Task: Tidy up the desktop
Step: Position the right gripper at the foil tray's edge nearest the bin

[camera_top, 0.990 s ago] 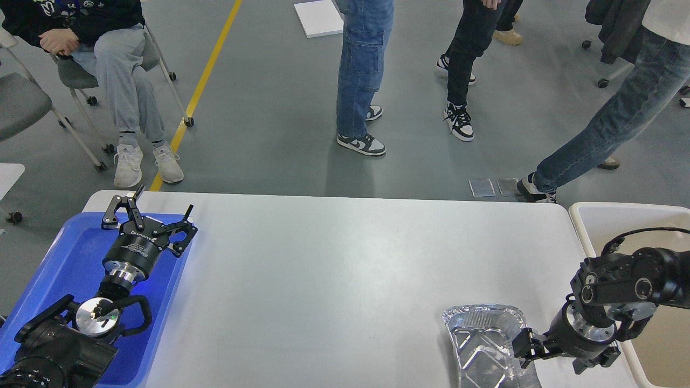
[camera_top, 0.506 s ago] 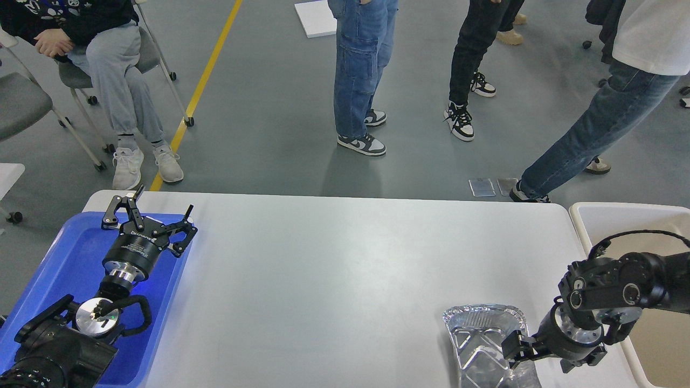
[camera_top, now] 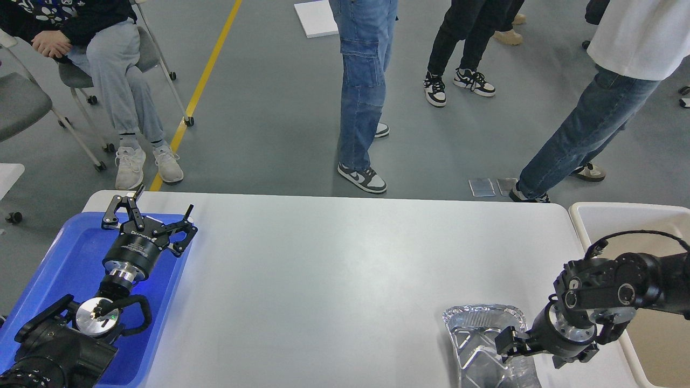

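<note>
The desktop [camera_top: 345, 269] is a wide white-grey tabletop. A crumpled silver foil tray [camera_top: 474, 337] lies on it near the front right. My right gripper [camera_top: 508, 344] is low over the foil tray's right rim, pointing down. Its fingers are dark and small, and they are open, not gripping the rim. My left gripper [camera_top: 153, 207] is open and empty, held above the far end of the blue tray [camera_top: 64, 258] at the left.
A beige open bin [camera_top: 620, 218] stands off the table's right end. Several people stand on the floor beyond the far edge, and one sits on a chair [camera_top: 32, 102] at the far left.
My right gripper has moved left and a little down, further over the foil tray. The left arm has not moved. The people behind the table have shifted.
</note>
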`<state>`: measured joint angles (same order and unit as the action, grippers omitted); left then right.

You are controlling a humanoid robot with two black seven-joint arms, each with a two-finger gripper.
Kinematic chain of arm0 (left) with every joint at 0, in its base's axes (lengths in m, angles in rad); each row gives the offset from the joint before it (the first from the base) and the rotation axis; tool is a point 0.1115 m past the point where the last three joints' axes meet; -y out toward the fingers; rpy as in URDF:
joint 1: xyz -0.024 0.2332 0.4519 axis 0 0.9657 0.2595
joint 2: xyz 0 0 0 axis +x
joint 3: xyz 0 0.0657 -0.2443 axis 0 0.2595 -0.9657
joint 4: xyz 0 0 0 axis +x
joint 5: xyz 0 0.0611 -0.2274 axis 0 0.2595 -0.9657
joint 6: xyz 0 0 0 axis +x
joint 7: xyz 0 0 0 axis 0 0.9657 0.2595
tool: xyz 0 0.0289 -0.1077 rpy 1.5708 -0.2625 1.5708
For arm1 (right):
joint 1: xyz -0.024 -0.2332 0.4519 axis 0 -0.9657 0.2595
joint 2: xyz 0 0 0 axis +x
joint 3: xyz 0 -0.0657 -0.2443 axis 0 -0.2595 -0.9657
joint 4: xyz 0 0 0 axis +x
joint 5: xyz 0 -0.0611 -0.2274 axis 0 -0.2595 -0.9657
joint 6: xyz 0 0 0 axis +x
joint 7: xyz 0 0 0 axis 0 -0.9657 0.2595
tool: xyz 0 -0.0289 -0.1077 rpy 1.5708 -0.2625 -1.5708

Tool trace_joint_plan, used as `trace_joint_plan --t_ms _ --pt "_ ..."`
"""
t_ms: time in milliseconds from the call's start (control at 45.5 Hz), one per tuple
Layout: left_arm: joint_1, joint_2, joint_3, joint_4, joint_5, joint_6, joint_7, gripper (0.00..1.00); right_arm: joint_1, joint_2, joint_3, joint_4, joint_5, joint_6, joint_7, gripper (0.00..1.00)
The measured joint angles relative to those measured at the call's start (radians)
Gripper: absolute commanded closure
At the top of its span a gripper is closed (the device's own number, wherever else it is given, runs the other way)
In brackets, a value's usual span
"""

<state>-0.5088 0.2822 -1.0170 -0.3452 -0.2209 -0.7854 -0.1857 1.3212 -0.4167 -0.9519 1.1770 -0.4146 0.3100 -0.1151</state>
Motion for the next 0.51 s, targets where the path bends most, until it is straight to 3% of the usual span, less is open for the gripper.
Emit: trace_joint_plan --t_ms 264,506 --pt "0.000 0.000 0.000 0.000 0.000 0.000 0.000 0.00 -0.018 0.008 0.002 -0.017 0.001 -0.010 -0.001 0.00" --pt "0.000 0.000 0.000 0.000 0.000 0.000 0.000 0.00 -0.025 0.012 0.002 -0.021 0.019 -0.017 -0.001 0.11"
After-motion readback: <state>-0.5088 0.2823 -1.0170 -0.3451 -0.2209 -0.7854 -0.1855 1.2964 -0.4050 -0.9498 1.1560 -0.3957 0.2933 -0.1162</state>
